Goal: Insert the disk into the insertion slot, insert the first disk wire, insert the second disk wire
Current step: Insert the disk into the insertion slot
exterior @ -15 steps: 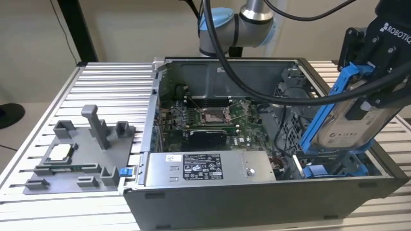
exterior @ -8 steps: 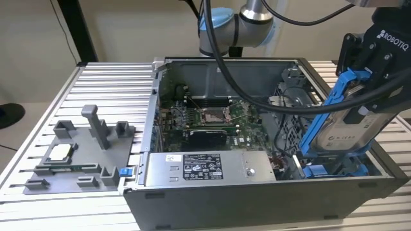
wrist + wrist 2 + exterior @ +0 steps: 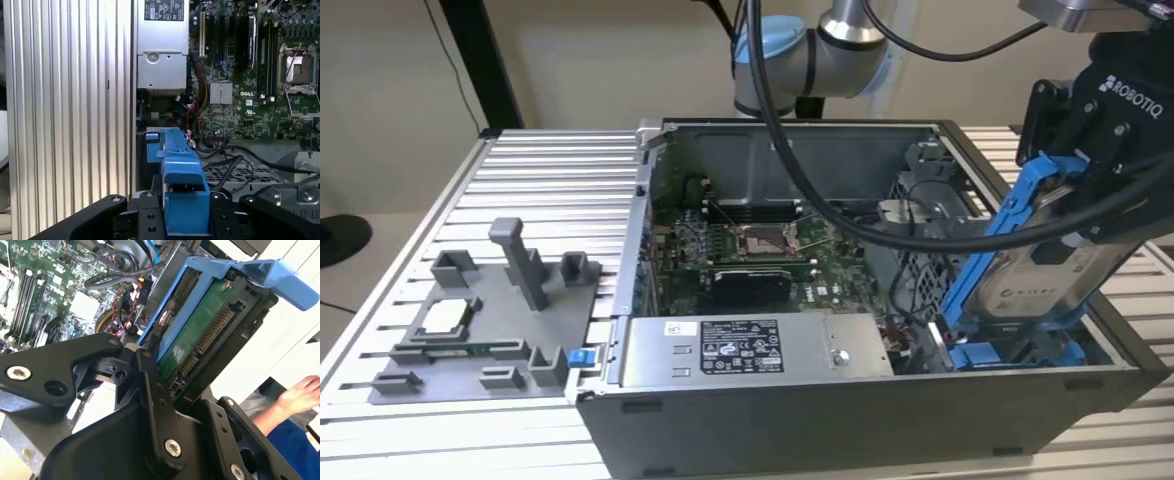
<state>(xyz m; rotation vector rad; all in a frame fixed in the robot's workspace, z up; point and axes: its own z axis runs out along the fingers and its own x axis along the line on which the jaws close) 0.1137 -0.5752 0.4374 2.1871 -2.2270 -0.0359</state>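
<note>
- The gripper (image 3: 1081,190) was clamped on the disk (image 3: 1034,268), which tilted with its lower end near the insertion slot (image 3: 1007,353) at the exterior view's right.
- The second wrist view showed the disk's green circuit board (image 3: 192,337) and, beyond it, a person's hand (image 3: 302,392).
- The first wrist view showed the motherboard (image 3: 250,100) farther off.

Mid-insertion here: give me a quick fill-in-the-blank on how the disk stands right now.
1. The gripper holds the disk by its ____ plastic carrier.
2. The disk is ____, neither flat nor upright, its lower end near the insertion slot.
3. The grey fixture lies at the exterior view's ____ of the computer case.
Missing words: blue; tilted; left.
</note>
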